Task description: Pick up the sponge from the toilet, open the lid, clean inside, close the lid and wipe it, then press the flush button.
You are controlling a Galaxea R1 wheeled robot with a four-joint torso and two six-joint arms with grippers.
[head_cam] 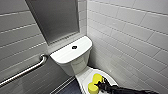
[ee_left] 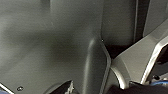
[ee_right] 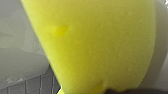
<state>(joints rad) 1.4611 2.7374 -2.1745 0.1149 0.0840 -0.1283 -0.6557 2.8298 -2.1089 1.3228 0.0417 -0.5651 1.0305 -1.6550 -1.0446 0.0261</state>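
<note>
The right gripper (head_cam: 100, 85) is clenched on the sponge (head_cam: 94, 82), which bulges to either side of it. The sponge lies against the lid (head_cam: 83, 76), just in front of the tank of the toilet (head_cam: 72, 56); pickup is judged done. The lid appears down; whether the inside has been cleaned cannot be told; the flush button (head_cam: 74, 47), centred on the tank top, has nothing on it. The tiled wall (head_cam: 125, 37) stands close to the right of the tank; the grab bar (head_cam: 25, 71) runs to its left; open room lies mainly above the lid.
</note>
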